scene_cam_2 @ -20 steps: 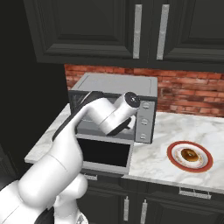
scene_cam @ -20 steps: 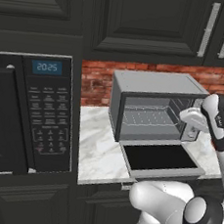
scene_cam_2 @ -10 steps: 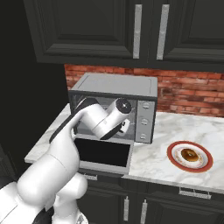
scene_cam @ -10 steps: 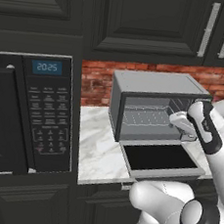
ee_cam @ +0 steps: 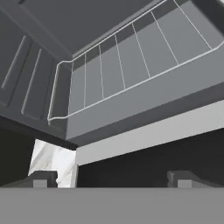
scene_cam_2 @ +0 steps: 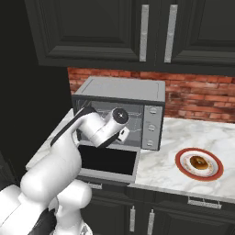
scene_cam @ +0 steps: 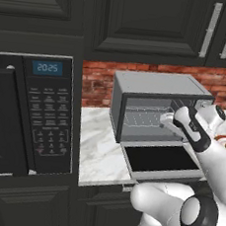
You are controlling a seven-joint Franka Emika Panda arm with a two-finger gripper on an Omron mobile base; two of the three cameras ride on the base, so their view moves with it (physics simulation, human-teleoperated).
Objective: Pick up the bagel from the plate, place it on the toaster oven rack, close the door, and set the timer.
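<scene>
The gripper (ee_cam: 109, 177) gapes wide, apparently empty (fingertips barely visible), above the lowered door (ee_cam: 175, 153), with the rack (ee_cam: 127, 65) just ahead inside.

White marble counter (scene_cam_2: 165, 160): toaster oven (scene_cam_2: 120, 110) stands at its back, against the brick wall, door (scene_cam_2: 108, 161) dropped open past the front edge; plate (scene_cam_2: 200, 164) near the front edge, right of the oven

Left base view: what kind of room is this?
A rendered home kitchen, most likely: a built-in microwave, a toaster oven on a marble counter and a brick backsplash under dark cabinets.
</scene>
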